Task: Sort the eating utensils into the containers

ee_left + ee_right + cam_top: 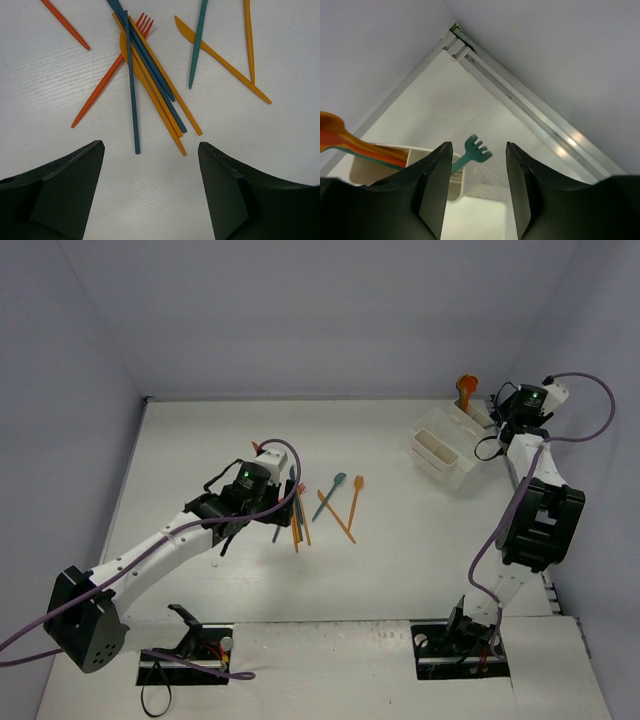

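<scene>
Several eating utensils [150, 80] in orange, teal and dark blue lie crossed in a loose pile on the table, seen from above as a cluster [298, 523]. My left gripper [150, 147] hovers open just short of their handle ends, with nothing between its fingers; from above it [268, 508] sits at the pile's left side. The white containers [445, 452] stand at the back right. My right gripper [479, 146] is open above one bin [490, 182], where a teal fork [470, 156] leans tines-up, touching neither finger. Orange spoons [350, 137] stand in the neighbouring bin.
A teal spoon [330, 492], an orange fork [355, 498] and an orange knife [222, 62] lie apart to the right of the pile. The back wall and the table's metal edge rail [520, 95] run close behind the bins. The right wall is near the right arm.
</scene>
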